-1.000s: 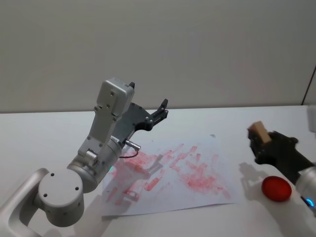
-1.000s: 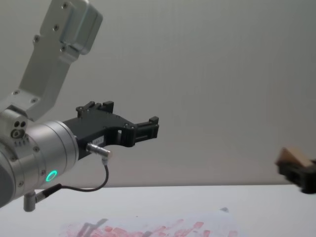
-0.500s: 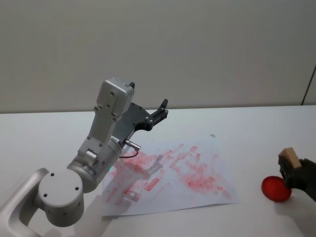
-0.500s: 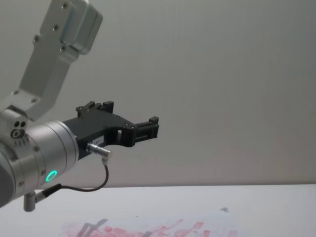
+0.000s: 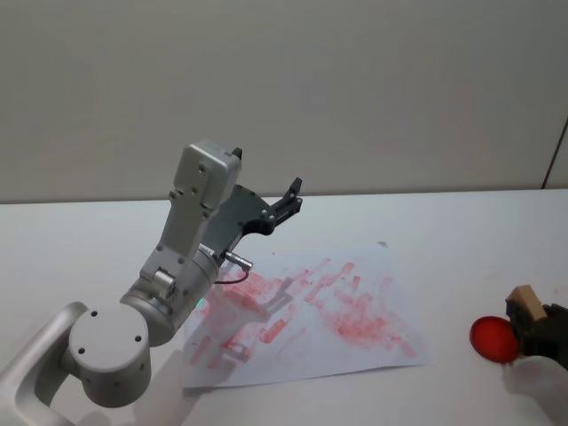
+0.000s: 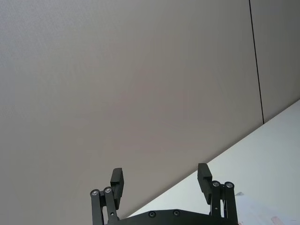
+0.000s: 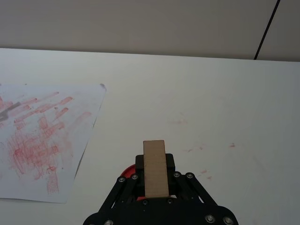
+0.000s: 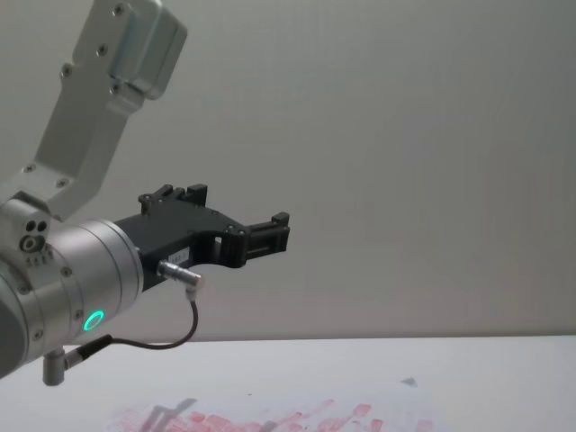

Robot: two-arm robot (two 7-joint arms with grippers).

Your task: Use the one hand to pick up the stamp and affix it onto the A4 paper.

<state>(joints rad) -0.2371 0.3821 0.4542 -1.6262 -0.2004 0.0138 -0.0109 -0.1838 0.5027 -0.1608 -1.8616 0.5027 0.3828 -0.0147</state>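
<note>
White tabletop (image 5: 461, 231), grey wall behind. Left gripper (image 5: 290, 197) raised centre-left of head view, fingers apart, holding nothing. A4 paper (image 5: 311, 311) with red imprints lies mid-frame. Red ink pad (image 5: 493, 340) lower right; right gripper (image 5: 531, 321) at right edge, clamped on wooden stamp (image 5: 524, 301), just beside pad.
</note>
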